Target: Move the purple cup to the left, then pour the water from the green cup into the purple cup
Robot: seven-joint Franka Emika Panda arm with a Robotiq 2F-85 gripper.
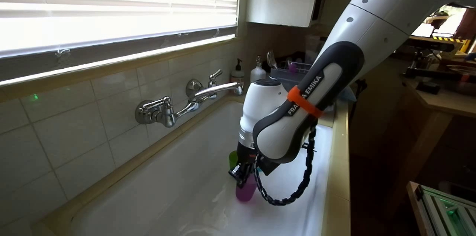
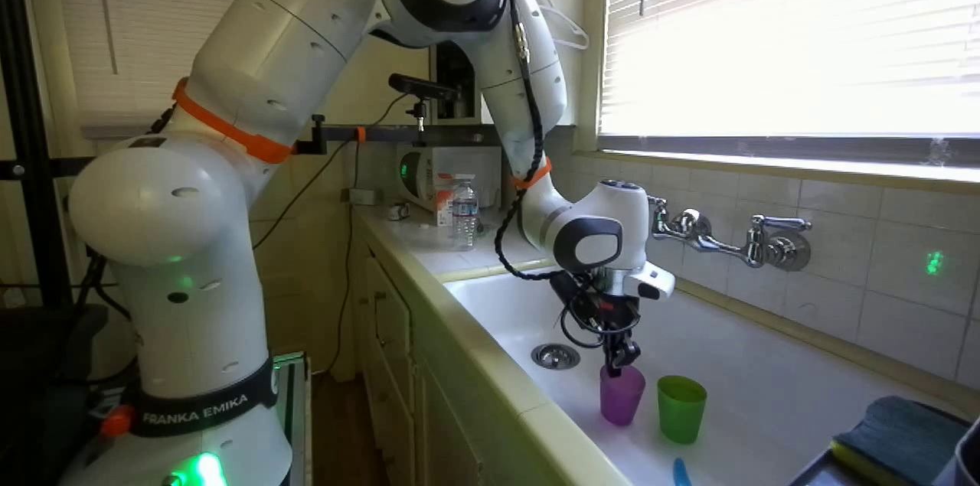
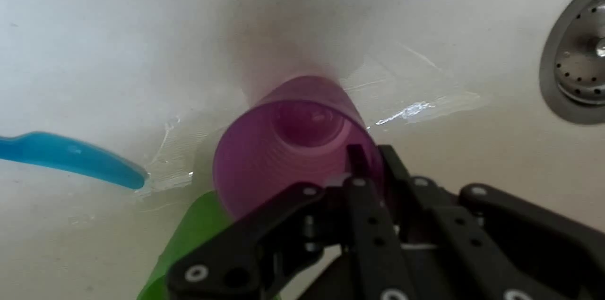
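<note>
As the pincer (image 3: pixel 373 152) pinches the purple cup (image 2: pixel 622 399), one fingertip (image 3: pixel 358 159) sits inside it.

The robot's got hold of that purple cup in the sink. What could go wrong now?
The fingers pinch the purple cup only at one side of its rim, so it might twist or slip. The green cup stands close by and could get knocked over. The sink floor looks wet near the purple cup, so that cup might skid.
</note>
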